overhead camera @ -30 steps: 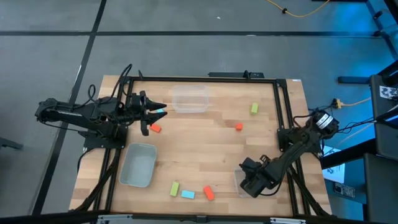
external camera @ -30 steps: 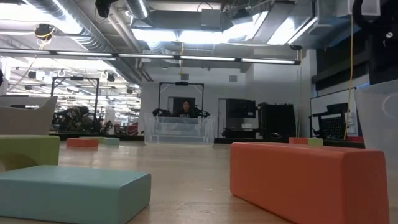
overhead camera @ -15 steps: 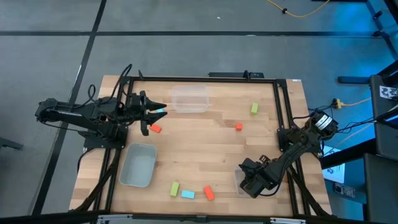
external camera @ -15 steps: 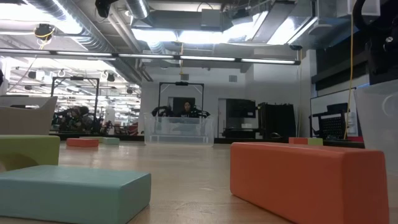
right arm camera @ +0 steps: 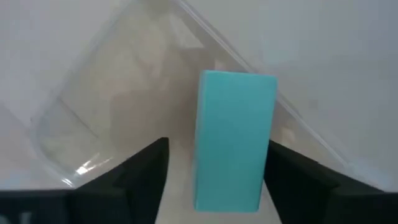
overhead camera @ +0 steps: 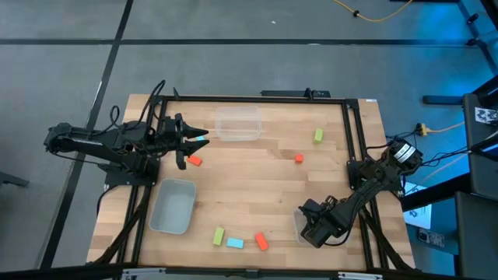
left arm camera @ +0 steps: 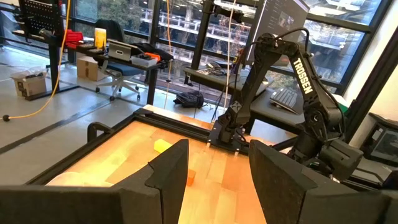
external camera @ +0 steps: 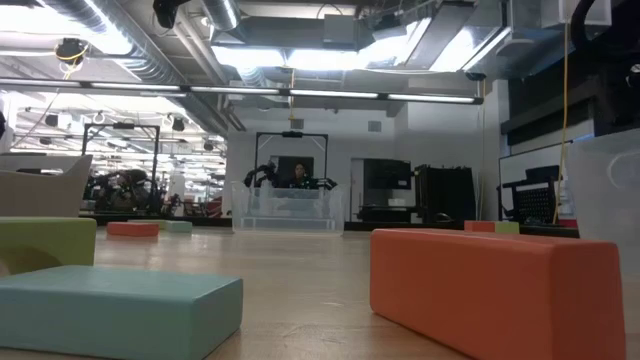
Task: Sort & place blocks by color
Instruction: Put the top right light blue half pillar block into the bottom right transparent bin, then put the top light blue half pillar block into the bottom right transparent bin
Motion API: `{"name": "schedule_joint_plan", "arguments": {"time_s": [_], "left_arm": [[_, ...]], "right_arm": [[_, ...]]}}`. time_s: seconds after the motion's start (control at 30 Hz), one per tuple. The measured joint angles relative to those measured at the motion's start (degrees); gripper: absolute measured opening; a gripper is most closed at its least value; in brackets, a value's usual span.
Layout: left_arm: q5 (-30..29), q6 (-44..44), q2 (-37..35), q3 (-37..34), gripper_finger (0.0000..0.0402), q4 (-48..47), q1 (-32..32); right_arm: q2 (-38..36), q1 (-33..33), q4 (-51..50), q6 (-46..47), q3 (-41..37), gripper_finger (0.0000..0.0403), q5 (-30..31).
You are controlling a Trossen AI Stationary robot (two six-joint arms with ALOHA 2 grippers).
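A light blue rectangular block is being shown only by the right wrist view, standing free between the spread fingers of the right pincer inside a clear plastic bin. In the high view that bin is being hidden by the arm, while the left pincer is being held over the wooden worktop, part open and empty.

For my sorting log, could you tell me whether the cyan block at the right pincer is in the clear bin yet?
In. The cyan block lies inside the clear bin, with the right pincer open around it, not touching.

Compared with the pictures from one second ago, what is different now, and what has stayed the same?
Little has moved. The right end effector, over the clear bin at the table's near right, has shifted slightly and its fingers have spread; the cyan block stands free between them inside the bin. The left end effector stays still, part open and empty. The loose blocks have not moved.
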Motion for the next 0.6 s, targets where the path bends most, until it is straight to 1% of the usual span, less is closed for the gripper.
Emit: {"name": "schedule_joint_plan", "arguments": {"time_s": [0.13, 0.27, 0.4, 0.6], "left_arm": [[0.0, 0.0, 0.0, 0.0, 0.0163, 0.0, 0.0], [0.0, 0.0, 0.0, 0.0, 0.0163, 0.0, 0.0], [0.0, 0.0, 0.0, 0.0, 0.0163, 0.0, 0.0], [0.0, 0.0, 0.0, 0.0, 0.0163, 0.0, 0.0]], "right_arm": [[0.0, 0.0, 0.0, 0.0, 0.0, 0.0289, 0.0], [-1.3, 0.1, -0.4, -1.2, 0.0, 0.0309, -1.8], [-6.2, 1.8, -0.9, -3.0, 0.0, 0.0312, -1.2], [-16.5, 5.1, -3.6, -3.0, 0.0, 0.0312, -0.3]]}}
